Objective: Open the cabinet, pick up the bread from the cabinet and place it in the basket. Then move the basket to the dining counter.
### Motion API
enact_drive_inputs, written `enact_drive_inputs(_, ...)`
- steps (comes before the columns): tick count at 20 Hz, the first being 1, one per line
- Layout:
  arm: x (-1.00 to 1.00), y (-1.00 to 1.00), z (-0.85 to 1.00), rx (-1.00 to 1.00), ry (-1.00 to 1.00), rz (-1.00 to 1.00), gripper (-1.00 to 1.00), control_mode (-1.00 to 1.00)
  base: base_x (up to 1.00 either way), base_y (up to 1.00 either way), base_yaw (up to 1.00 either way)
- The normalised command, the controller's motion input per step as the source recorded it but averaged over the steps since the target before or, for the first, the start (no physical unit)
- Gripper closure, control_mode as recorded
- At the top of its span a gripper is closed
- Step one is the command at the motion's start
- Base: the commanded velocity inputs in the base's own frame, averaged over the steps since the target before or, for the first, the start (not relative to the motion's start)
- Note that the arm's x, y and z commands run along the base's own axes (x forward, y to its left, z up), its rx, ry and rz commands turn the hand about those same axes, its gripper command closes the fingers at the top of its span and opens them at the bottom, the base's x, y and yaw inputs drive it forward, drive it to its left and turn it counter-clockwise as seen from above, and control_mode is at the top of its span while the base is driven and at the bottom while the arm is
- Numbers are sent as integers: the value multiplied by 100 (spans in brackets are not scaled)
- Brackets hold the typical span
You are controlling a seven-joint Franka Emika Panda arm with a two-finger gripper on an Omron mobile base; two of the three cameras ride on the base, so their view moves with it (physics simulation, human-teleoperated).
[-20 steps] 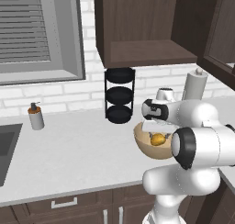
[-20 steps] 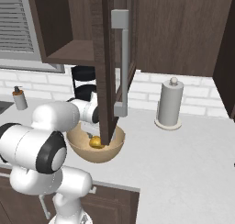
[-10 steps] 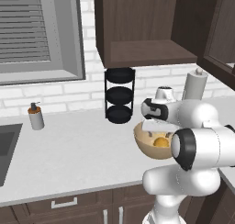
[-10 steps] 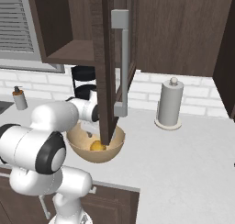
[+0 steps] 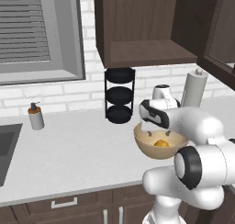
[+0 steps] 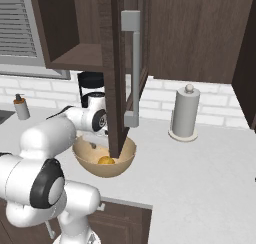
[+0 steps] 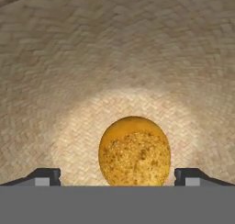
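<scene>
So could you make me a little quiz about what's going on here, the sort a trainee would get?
1. True or false: the bread lies inside the basket.
2. The tool is: A) shut on the bread, B) open with the bread below its tips, C) gripping the cabinet handle.
3. Fill in: right of the basket in the right base view stands a paper ____ roll.

Key: 1 true; 2 B; 3 towel.
</scene>
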Motion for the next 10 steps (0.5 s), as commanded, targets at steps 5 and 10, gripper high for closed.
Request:
enact_drive_inputs(5,-51,8,35,0,-15,14,-100,-100,0,0,0)
enact_drive_inputs(10,-25,30,70,0,-7,19,-100,-100,0,0,0)
